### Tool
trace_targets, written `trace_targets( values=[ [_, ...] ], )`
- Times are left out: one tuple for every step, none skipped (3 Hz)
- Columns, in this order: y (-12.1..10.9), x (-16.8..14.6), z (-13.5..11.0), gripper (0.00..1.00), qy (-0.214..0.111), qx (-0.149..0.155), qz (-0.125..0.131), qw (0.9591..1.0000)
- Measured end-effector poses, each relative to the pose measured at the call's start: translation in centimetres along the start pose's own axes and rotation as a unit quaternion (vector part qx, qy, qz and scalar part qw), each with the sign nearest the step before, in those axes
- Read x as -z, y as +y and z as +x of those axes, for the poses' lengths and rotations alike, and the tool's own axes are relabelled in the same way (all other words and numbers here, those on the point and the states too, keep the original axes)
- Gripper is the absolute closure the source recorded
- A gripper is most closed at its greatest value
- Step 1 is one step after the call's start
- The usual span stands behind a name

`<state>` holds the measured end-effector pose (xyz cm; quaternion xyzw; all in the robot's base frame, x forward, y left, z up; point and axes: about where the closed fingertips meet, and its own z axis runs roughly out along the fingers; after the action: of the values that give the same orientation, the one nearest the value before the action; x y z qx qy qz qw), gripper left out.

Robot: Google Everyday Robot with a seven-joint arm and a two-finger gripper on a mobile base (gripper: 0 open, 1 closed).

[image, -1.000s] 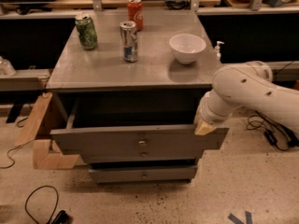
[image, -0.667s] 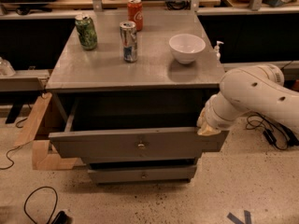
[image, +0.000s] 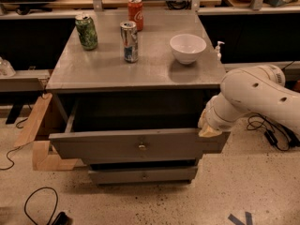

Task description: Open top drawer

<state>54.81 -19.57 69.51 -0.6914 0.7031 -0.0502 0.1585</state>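
The top drawer (image: 126, 146) is a wide grey drawer with a small brass knob (image: 142, 146). It stands pulled out from the grey cabinet, its dark inside showing above the front. My gripper (image: 207, 129) is at the drawer front's right end, at its top edge, on the white arm (image: 255, 97) that comes in from the right. Two narrower grey drawers (image: 143, 175) sit below, the bottom one slightly open.
On the cabinet top (image: 93, 71) stand a green can (image: 86, 31), a silver-blue can (image: 129, 41), a red cola can (image: 135, 13) and a white bowl (image: 187, 48). A wooden board (image: 35, 125) leans at the left. Cables (image: 40, 205) lie on the floor.
The drawer has come a little further out toward the camera. My gripper and arm have shifted slightly right and forward with it.
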Motion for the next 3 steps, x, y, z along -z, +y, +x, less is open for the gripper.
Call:
trace_targets(
  values=[
    [-0.01,0.04,-0.01,0.31,0.0,0.0,0.0,1.0],
    [-0.01,0.04,-0.01,0.08,0.0,0.0,0.0,1.0],
    [0.03,0.0,-0.03,0.0,0.0,0.0,-0.001,1.0]
  ],
)
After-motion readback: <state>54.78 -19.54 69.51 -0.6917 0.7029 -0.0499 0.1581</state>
